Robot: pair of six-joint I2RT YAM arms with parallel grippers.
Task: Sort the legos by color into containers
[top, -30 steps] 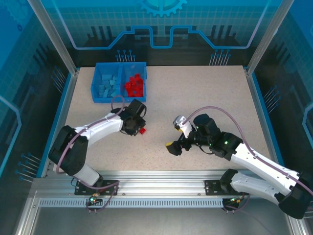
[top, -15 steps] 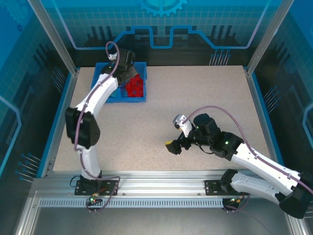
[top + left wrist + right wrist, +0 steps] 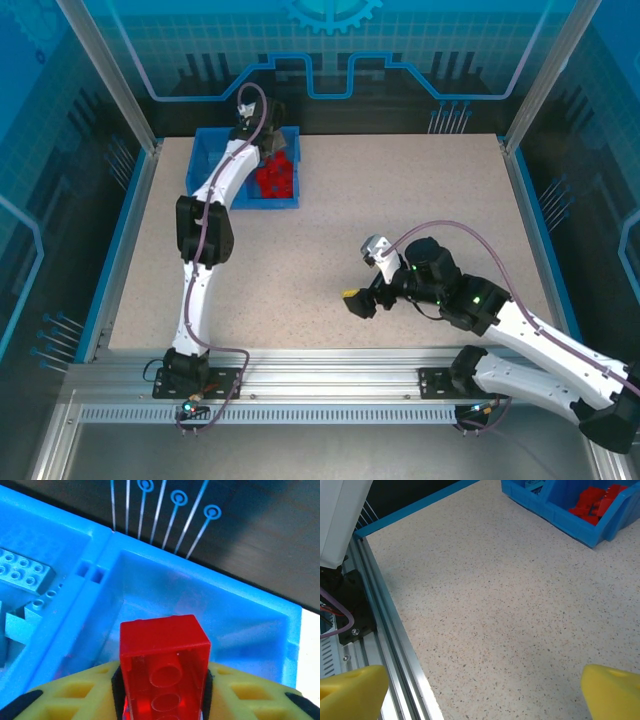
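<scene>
My left gripper (image 3: 258, 128) reaches over the back of the blue bin (image 3: 265, 204), above its right compartment. In the left wrist view its yellow fingers (image 3: 75, 692) are shut on a red lego (image 3: 162, 645), with the black pads against both of its sides. The brick hangs over the right compartment's inner wall (image 3: 240, 615), right of the divider (image 3: 92, 580). Light blue legos (image 3: 22, 570) lie in the left compartment. Red legos (image 3: 275, 178) lie in the right one. My right gripper (image 3: 362, 273) hovers open over bare table, nothing between its fingertips (image 3: 612, 690).
The speckled table top (image 3: 400, 200) stretches between the bin and my right arm. An aluminium rail (image 3: 395, 640) runs along the near edge. The right wrist view catches the bin (image 3: 570, 520) and its red legos (image 3: 592, 502) at the upper right.
My left arm swung from mid-table, where it gripped the red lego, up to the back of the bin's right compartment. The right arm shifted only slightly.
</scene>
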